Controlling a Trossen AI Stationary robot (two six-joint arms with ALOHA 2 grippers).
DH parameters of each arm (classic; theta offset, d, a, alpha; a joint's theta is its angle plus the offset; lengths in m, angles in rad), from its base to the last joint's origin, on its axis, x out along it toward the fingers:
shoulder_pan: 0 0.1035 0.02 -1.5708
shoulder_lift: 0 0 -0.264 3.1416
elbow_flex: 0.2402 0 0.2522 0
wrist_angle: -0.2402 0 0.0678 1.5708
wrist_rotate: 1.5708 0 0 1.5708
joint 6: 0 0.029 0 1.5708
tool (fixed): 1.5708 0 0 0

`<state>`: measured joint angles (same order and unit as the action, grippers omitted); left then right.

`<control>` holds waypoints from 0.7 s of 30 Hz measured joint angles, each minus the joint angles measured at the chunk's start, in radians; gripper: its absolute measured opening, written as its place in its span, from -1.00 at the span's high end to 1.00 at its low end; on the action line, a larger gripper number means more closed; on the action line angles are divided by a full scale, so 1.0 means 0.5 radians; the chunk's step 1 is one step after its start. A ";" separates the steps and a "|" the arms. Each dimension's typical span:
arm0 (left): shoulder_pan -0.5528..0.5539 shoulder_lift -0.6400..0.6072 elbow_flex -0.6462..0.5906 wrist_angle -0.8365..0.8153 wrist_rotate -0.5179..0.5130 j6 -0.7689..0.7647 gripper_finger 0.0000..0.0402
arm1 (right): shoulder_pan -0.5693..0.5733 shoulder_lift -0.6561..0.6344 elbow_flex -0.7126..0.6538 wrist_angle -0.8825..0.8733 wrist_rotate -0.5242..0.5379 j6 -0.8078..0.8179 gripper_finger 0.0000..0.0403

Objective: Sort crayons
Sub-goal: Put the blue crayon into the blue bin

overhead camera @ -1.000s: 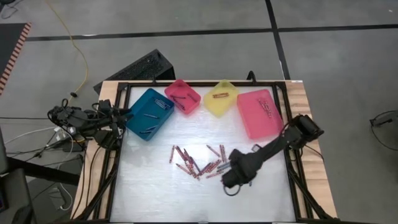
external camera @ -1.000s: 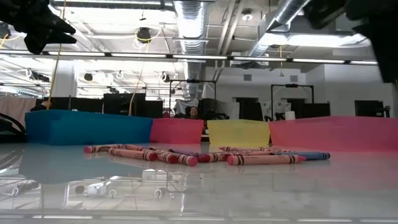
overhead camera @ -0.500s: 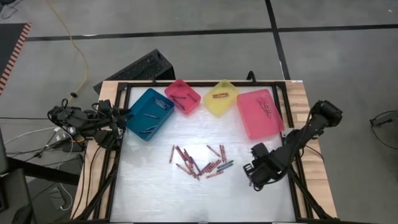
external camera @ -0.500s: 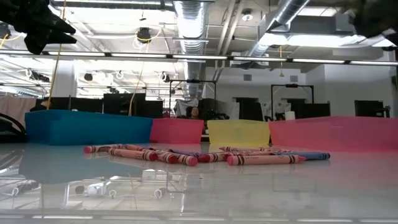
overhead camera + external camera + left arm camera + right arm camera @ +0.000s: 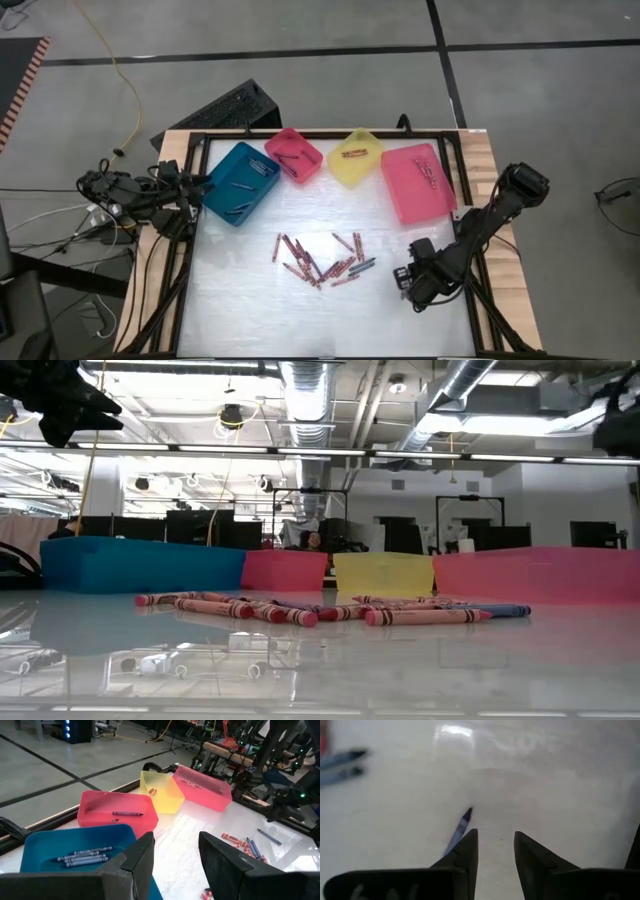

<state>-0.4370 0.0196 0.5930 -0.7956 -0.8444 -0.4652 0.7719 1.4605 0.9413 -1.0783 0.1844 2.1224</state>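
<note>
Overhead, the right gripper (image 5: 408, 288) is hanging above the table (image 5: 250, 310) to the right of the crayons (image 5: 322, 262), its fingers (image 5: 465, 851) standing slightly apart with a blue crayon (image 5: 460, 829) lying on the table below; it is not gripped. The loose crayons are lying clustered at mid-table. More are lying in the teal bin (image 5: 238, 182), small pink bin (image 5: 294, 155), yellow bin (image 5: 356, 156) and large pink bin (image 5: 417, 181). The left gripper (image 5: 205, 181) is waiting at the teal bin, fingers (image 5: 140, 857) parted and empty. No lettering on the wrappers is legible.
</note>
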 joint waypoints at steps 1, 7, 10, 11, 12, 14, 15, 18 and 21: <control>0.000 0.000 0.000 0.000 0.000 0.000 0.28 | -0.001 0.000 -0.016 0.003 -0.003 0.124 0.40; 0.001 -0.001 0.000 0.000 0.000 -0.002 0.28 | -0.003 0.001 -0.060 0.162 0.003 0.178 0.40; 0.001 0.000 0.000 0.000 0.000 -0.003 0.28 | -0.004 0.001 -0.060 0.211 0.071 0.168 0.40; 0.000 -0.001 0.000 0.000 0.000 -0.003 0.28 | -0.004 0.001 -0.060 0.212 0.084 0.166 0.40; 0.001 0.000 0.000 0.000 0.000 -0.003 0.28 | -0.004 0.001 -0.060 0.209 0.092 0.166 0.40; 0.000 -0.001 0.000 0.000 0.000 -0.003 0.28 | -0.003 0.000 -0.060 0.209 0.093 0.166 0.40; 0.000 -0.001 0.000 0.000 -0.001 -0.004 0.28 | -0.003 0.000 -0.060 0.212 0.093 0.166 0.40; 0.001 0.000 0.000 0.000 0.000 -0.004 0.28 | -0.004 0.001 -0.060 0.215 0.095 0.169 0.40; 0.000 -0.001 0.000 0.000 0.000 -0.004 0.28 | -0.004 0.001 -0.060 0.217 0.095 0.174 0.40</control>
<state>-0.4368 0.0193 0.5930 -0.7956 -0.8444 -0.4671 0.7700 1.4609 0.9115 -0.9699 0.2321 2.2093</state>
